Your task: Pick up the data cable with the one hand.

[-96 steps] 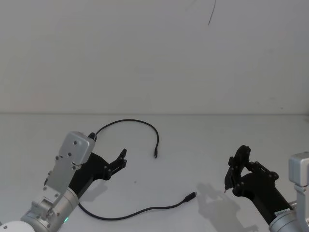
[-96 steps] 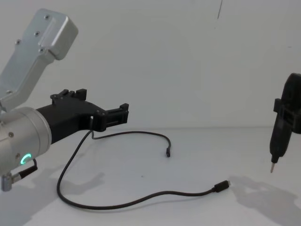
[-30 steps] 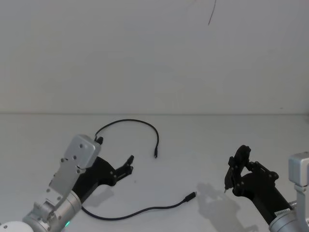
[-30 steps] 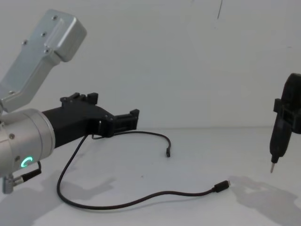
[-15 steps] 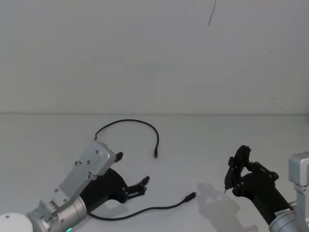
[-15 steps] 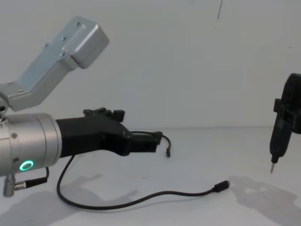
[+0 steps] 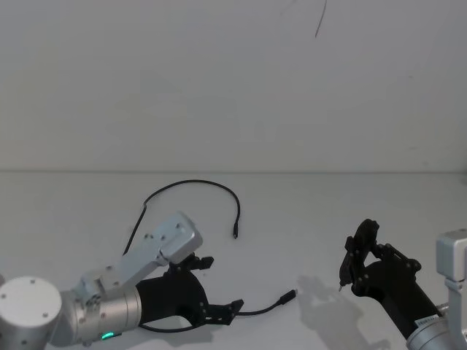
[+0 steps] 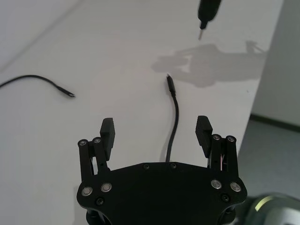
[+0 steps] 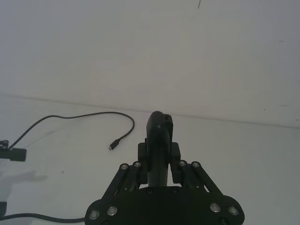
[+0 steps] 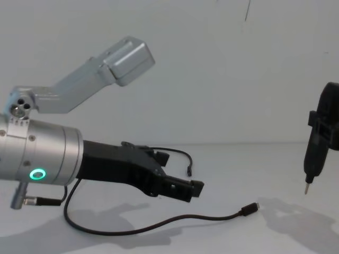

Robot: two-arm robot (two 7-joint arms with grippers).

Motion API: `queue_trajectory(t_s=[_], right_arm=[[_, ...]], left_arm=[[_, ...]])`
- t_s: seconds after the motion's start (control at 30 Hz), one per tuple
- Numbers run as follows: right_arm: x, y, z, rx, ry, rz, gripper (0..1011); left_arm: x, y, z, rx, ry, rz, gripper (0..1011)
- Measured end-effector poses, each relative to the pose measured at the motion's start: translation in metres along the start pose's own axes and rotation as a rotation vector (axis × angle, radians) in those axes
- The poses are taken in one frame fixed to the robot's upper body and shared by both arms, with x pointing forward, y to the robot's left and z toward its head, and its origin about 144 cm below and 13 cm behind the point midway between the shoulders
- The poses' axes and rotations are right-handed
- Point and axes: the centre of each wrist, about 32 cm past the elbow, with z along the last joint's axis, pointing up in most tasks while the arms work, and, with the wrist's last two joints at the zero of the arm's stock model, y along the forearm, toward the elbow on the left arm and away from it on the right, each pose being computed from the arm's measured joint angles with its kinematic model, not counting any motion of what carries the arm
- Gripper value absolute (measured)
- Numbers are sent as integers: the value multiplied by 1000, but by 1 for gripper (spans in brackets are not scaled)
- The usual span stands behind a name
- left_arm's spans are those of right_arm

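Observation:
The data cable [image 7: 191, 182] lies on the white table [image 7: 306, 211], a thin black cord arcing at the back and curving forward to a silver-tipped plug [image 7: 290, 295]. My left gripper [image 7: 216, 286] is open just above the cable's front stretch. In the left wrist view the data cable [image 8: 174, 123] runs between the spread fingers [image 8: 108, 132] of the left gripper [image 8: 155, 131], untouched. From the side, the left gripper [image 10: 180, 172] hovers over the data cable [image 10: 180, 218]. My right gripper [image 7: 355, 264] stays at the right, shut on a black pen-like tool [image 9: 158, 136].
The cable's other plug [image 7: 235, 235] rests mid-table. The pen-like tool's metal tip [image 10: 306, 189] hangs above the table right of the silver-tipped plug [image 10: 249, 209]. A plain white wall [image 7: 233, 80] stands behind the table.
My left arm has swung forward and to the right, lowering its open gripper from beside the cable's back arc to over the front stretch. The right arm and the cable have not moved.

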Motion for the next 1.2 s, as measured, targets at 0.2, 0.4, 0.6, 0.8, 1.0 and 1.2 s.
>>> queue_trajectory(t_s=[0.2, 0.4, 0.6, 0.8, 1.0, 1.2], right_arm=[[0, 0, 0, 0, 0, 0, 263], [0, 0, 0, 0, 0, 0, 263], [0, 0, 0, 0, 0, 0, 263], [0, 0, 0, 0, 0, 0, 263], [0, 0, 0, 0, 0, 0, 263], [0, 0, 0, 0, 0, 0, 263]], left_arm=[[14, -7, 6, 47, 9, -71, 1001], [26, -14, 12, 78, 38, -116, 1000], [36, -19, 15, 99, 81, -147, 1001], [43, -23, 17, 124, 105, -164, 1001], [49, -27, 17, 153, 118, -168, 1001], [54, -31, 16, 184, 122, -170, 1001]])
